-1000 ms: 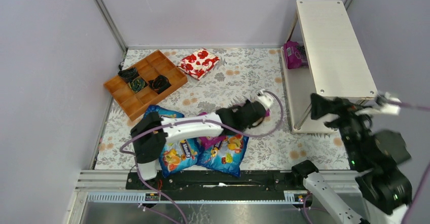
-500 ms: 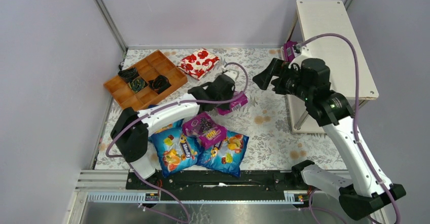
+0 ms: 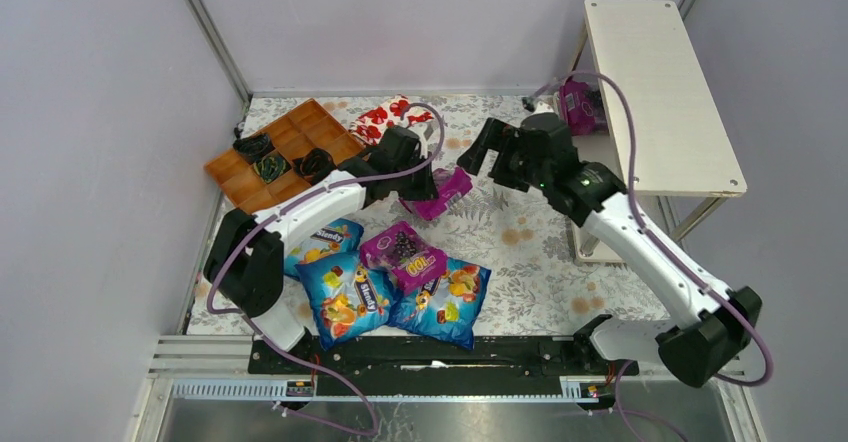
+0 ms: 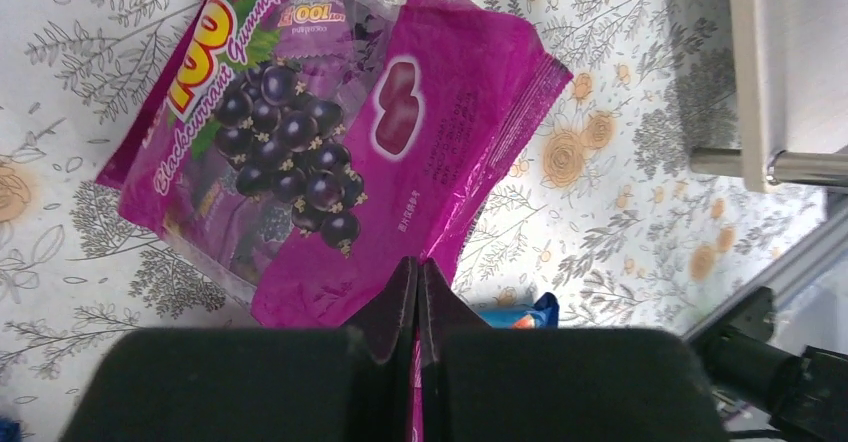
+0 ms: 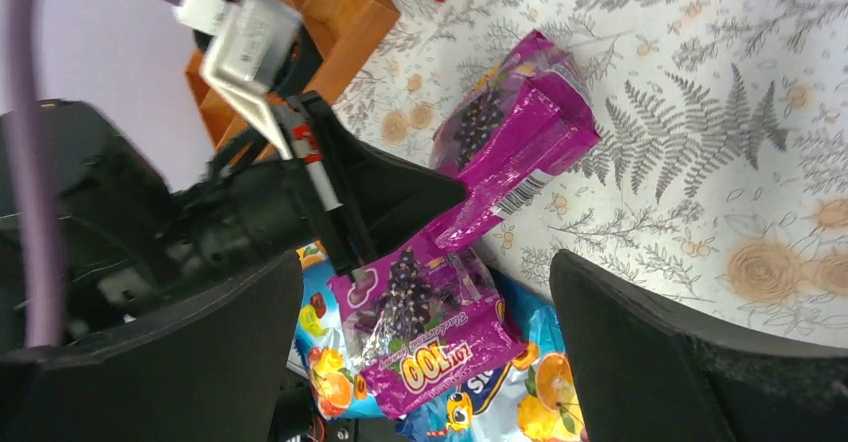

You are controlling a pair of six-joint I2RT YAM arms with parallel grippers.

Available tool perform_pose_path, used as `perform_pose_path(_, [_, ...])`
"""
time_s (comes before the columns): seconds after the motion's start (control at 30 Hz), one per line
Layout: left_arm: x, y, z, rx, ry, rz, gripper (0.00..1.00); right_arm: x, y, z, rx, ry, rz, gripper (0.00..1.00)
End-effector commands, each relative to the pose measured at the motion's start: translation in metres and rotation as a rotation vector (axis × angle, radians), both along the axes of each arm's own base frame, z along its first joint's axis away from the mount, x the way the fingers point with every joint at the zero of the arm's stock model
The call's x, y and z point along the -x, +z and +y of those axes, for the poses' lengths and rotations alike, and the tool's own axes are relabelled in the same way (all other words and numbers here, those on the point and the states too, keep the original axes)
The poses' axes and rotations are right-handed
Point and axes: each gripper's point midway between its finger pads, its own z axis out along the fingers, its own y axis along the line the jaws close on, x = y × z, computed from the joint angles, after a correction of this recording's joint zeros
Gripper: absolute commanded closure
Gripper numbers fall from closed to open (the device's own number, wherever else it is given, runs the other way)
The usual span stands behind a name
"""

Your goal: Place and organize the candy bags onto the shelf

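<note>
From above, shows the left end effector clenched on a magenta grape bag at mid-surface, short of the shelf; shows the right end effector released, spread wide just beside it; places a second magenta bag on the shelf's lower board and loose bags heaped near the bases. Left wrist: confirms closed fingers pinching the bag's edge. Right wrist: frames open fingers facing the held bag.
</note>
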Motion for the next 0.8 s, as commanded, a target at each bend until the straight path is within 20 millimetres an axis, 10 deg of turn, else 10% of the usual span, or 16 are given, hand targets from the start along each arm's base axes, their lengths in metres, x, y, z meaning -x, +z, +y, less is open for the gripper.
perform_pose_path(0.0, [-0.006, 0.037, -0.005, 0.198, -0.015, -0.017, 1.0, -0.019, -0.015, 0.009, -0.041, -0.162, 0.031, 0.0])
perform_pose_path(0.77, [0.003, 0.045, -0.003, 0.312, -0.051, 0.029, 1.0, -0.044, -0.134, 0.058, -0.037, -0.488, 0.337, 0.0])
